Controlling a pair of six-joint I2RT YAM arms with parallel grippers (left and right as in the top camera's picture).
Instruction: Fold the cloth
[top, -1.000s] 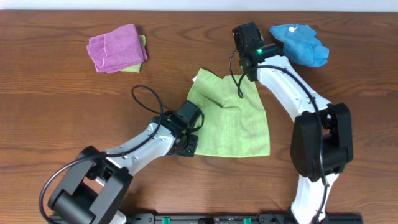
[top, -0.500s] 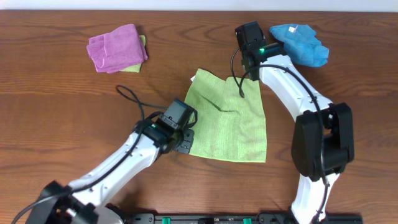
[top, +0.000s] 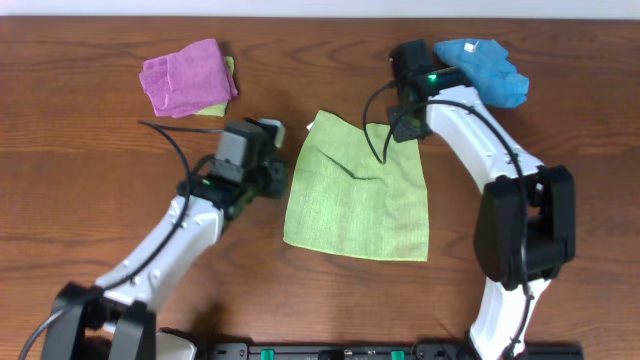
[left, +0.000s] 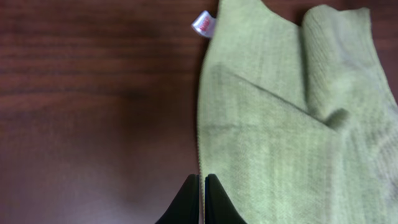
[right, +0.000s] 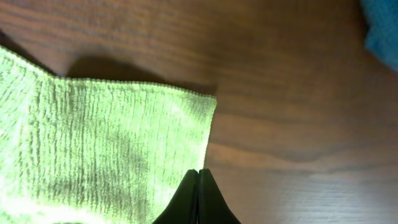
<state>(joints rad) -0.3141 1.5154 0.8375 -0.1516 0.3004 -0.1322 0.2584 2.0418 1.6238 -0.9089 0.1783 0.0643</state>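
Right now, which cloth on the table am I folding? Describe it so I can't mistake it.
On the brown wooden table, look at the middle. The cloth lies there spread almost flat, light green. It is the largest; the purple cloth and blue cloth at the back are bunched up.

cloth (top: 355, 200) is showing light lime green with a fine ribbed weave and a white tag (left: 202, 23). Table (top: 100, 190) is showing dark reddish-brown, wood grain running horizontally. Purple-pink cloth (top: 185, 76) is covering a yellow-green sliver. Blue cloth (top: 485, 70) is reading bright blue. Left arm (top: 170, 240) and right arm (top: 470, 130) are showing white shells and black joints; green light (top: 431, 74) is glowing.
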